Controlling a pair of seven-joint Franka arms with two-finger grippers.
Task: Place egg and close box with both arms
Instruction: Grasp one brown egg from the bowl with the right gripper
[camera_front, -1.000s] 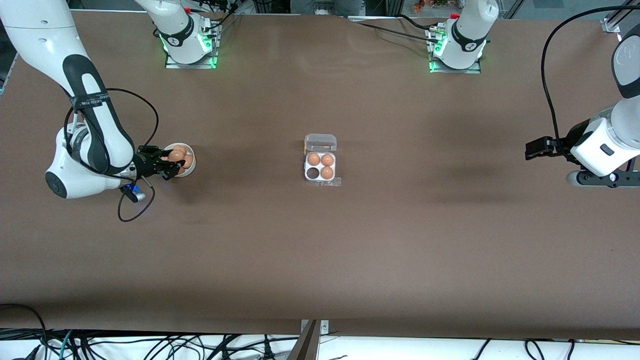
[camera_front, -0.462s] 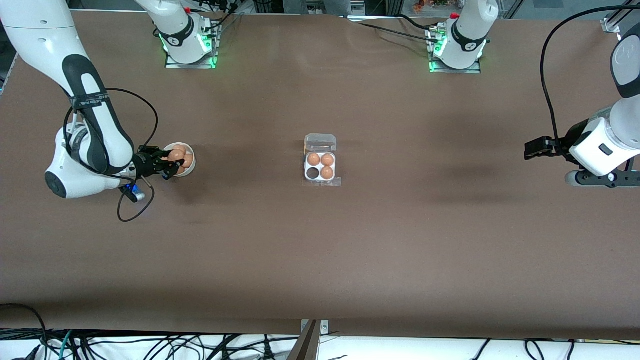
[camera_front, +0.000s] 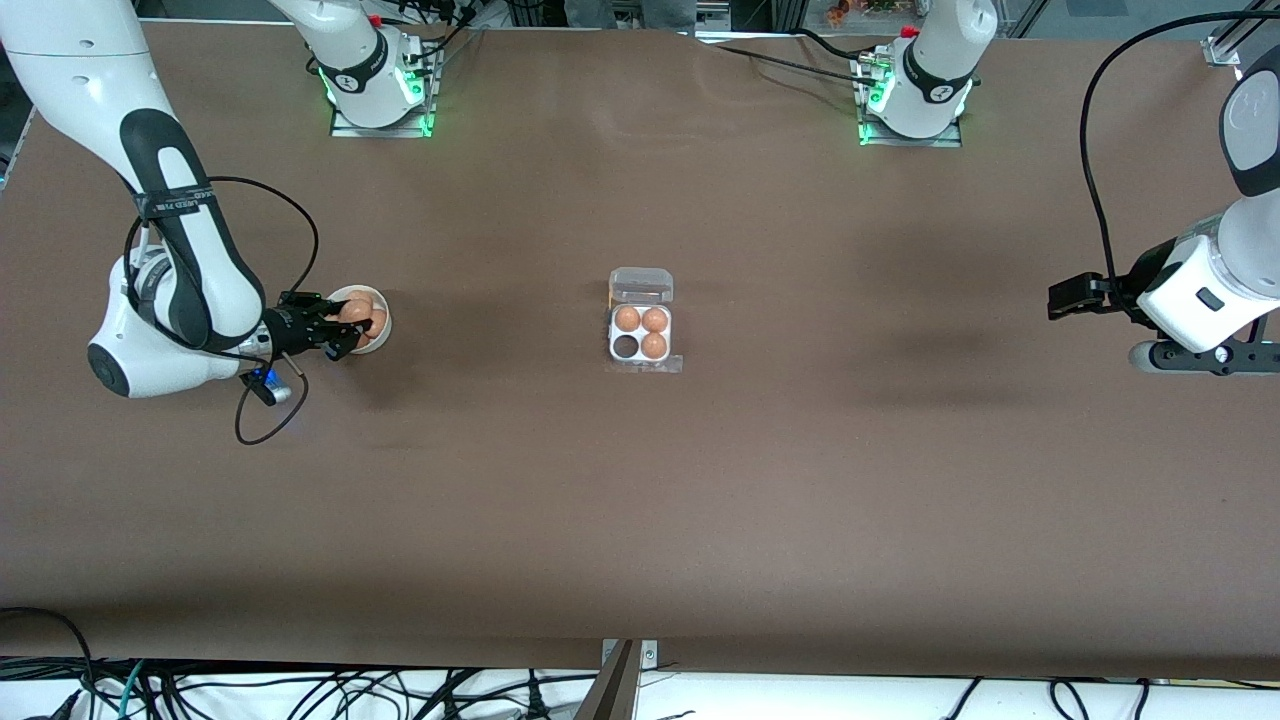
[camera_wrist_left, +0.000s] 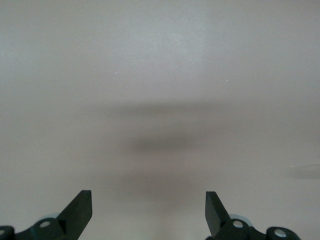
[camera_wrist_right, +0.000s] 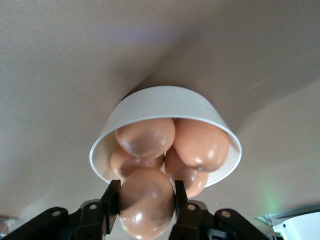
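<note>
My right gripper (camera_front: 340, 328) is shut on a light-brown egg (camera_wrist_right: 146, 202), held just above the rim of a round white bowl (camera_front: 382, 335) at the right arm's end of the table; its fingers (camera_wrist_right: 111, 202) press both sides of the egg. The bowl (camera_wrist_right: 165, 102) holds several more brown eggs (camera_wrist_right: 200, 144). The clear egg box (camera_front: 641, 335) sits in the middle of the table, lid (camera_front: 641, 286) open toward the robots' bases, three eggs in it and one cell empty. My left gripper (camera_front: 1062, 297) is open and empty, waiting above bare table at the left arm's end; its fingers (camera_wrist_left: 80, 210) are wide apart.
The two arm bases (camera_front: 378, 85) stand along the table edge farthest from the front camera. A black cable (camera_front: 268, 420) loops from my right wrist over the table near the bowl. Cables lie off the table's near edge.
My right gripper with the egg has barely moved and is still at the bowl. The left arm has barely moved.
</note>
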